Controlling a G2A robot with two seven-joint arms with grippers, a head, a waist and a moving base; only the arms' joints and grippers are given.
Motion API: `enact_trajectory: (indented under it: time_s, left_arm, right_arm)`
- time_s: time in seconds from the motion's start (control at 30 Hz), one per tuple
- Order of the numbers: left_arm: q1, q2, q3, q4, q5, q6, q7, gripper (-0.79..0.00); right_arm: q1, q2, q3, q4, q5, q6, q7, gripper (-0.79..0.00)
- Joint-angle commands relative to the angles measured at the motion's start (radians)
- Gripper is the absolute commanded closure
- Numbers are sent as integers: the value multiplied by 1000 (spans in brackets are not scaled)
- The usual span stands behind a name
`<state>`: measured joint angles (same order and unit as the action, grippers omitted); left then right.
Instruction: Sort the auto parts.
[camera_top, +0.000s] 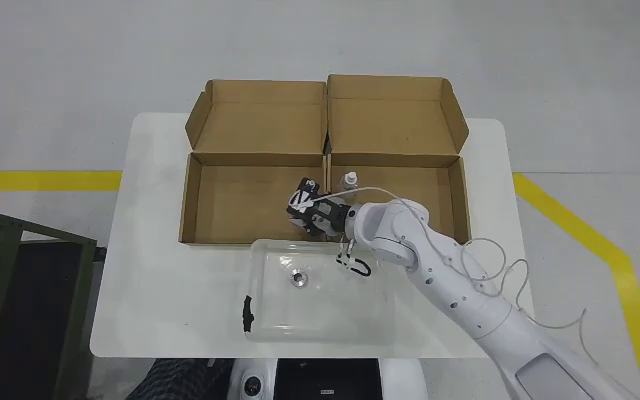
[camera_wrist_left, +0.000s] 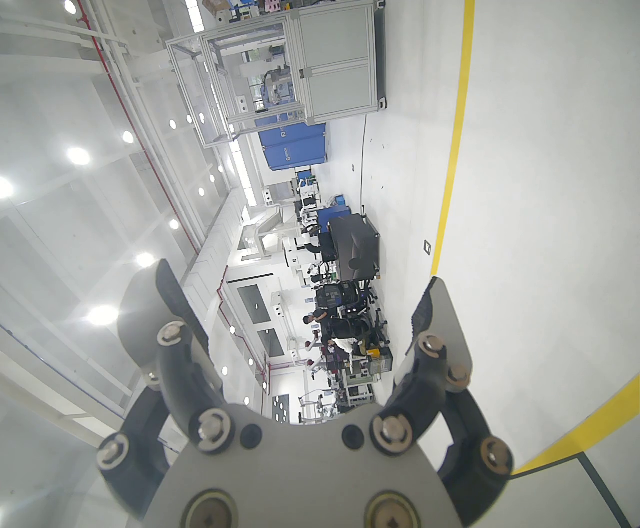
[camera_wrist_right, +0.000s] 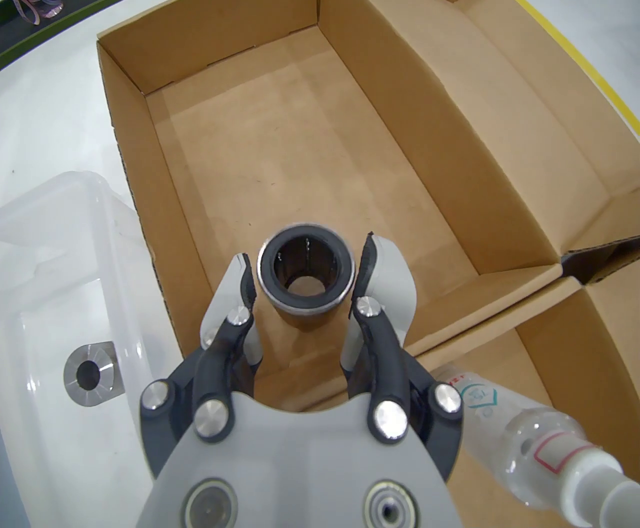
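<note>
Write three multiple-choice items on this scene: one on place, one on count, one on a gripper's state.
1. The bottle lies: A in a drawer; B in the right cardboard box; C on a shelf.
2. Count the cardboard boxes: A two; B one; C three.
3. The right gripper is: A open; B shut on the bottle; C shut on the metal sleeve.
Answers: 1 B, it rests on that box's floor; 2 A, two stand side by side; 3 A, both pads stand clear of the sleeve.
</note>
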<state>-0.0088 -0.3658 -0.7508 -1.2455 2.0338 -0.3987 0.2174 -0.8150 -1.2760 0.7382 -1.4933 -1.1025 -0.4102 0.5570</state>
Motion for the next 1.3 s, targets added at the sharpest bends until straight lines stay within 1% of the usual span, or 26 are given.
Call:
enact_trajectory:
  time_s: [0.0, 0.1, 0.13, 0.23, 0.43, 0.7, 0.77, 0.9, 1.03, 1.13, 1.27]
  left_arm:
    - [0, 0, 0, 0, 0, 0, 0, -785]
    - [0, 0, 0, 0, 0, 0, 0, -785]
    - [0, 0, 0, 0, 0, 0, 0, -785]
    - [0, 0, 0, 0, 0, 0, 0, -785]
    - [0, 0, 0, 0, 0, 0, 0, -785]
    - [0, 0, 0, 0, 0, 0, 0, -785]
    - [0, 0, 0, 0, 0, 0, 0, -785]
    - [0, 0, 0, 0, 0, 0, 0, -785]
    - [0, 0, 0, 0, 0, 0, 0, -785]
    - [0, 0, 0, 0, 0, 0, 0, -785]
    - [0, 0, 0, 0, 0, 0, 0, -785]
  right_arm:
    - [-1, -2, 0, -1, -3, 0, 4, -391]
    - [-3, -4, 1, -4, -5, -2, 7, -406]
    - [-4, -5, 1, -9, -8, -3, 6, -431]
    - [-12, -5, 4, -38, -26, -7, 3, -440]
    - [-58, 7, 27, -163, -84, -16, 29, -471]
    - [-188, 38, 53, -370, -186, -69, 96, -548]
    - [-230, 47, 59, -411, -214, -86, 101, -548]
    - [-309, 63, 64, -469, -273, -114, 100, -579]
    - [-366, 74, 60, -496, -315, -140, 84, -610]
    - [-391, 78, 58, -494, -342, -146, 69, -619]
    - [-403, 80, 52, -480, -364, -151, 56, -610]
